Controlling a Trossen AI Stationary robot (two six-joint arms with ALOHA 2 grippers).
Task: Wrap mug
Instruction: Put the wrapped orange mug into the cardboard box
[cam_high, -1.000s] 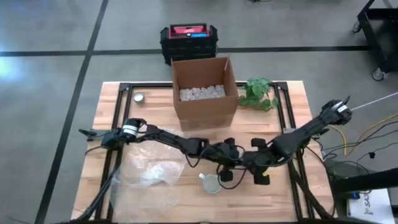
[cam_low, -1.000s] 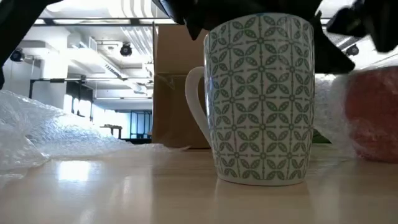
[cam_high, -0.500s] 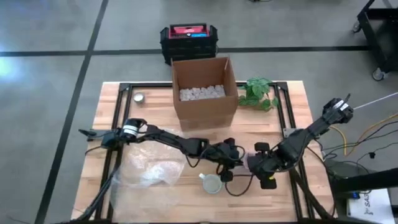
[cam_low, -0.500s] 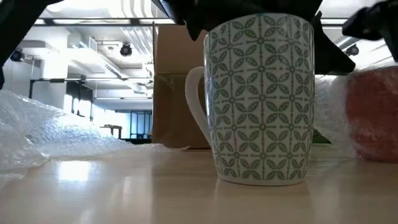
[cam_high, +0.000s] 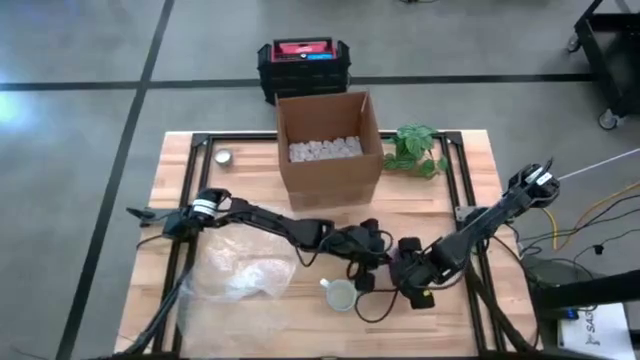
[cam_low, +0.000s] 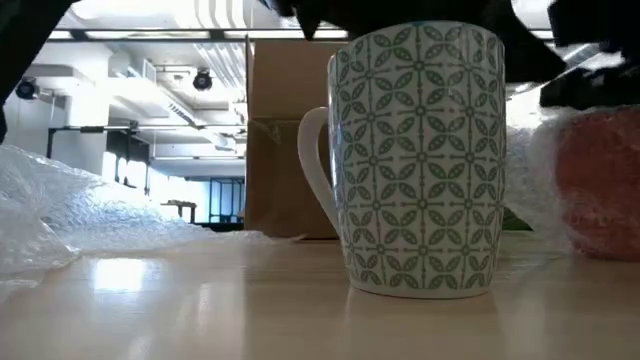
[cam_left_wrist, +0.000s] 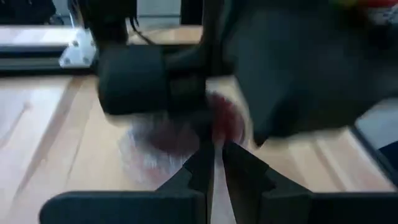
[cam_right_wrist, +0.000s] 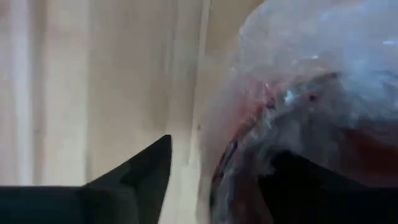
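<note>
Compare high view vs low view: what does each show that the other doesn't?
High only: the whole table, both arms, the open cardboard box's white filler, the plant, the black and red case on the floor, a small round tin, and the left gripper and right gripper close together by the mug.

Low only: the mug's green leaf pattern, a red item in bubble wrap, and the room behind.

Both: the mug, the cardboard box, the bubble wrap sheet.

I see a white mug (cam_low: 420, 160) with green leaf lattice — a red object under clear bubble wrap (cam_low: 598, 180) — on my pale wood surface (cam_low: 200, 310).
</note>
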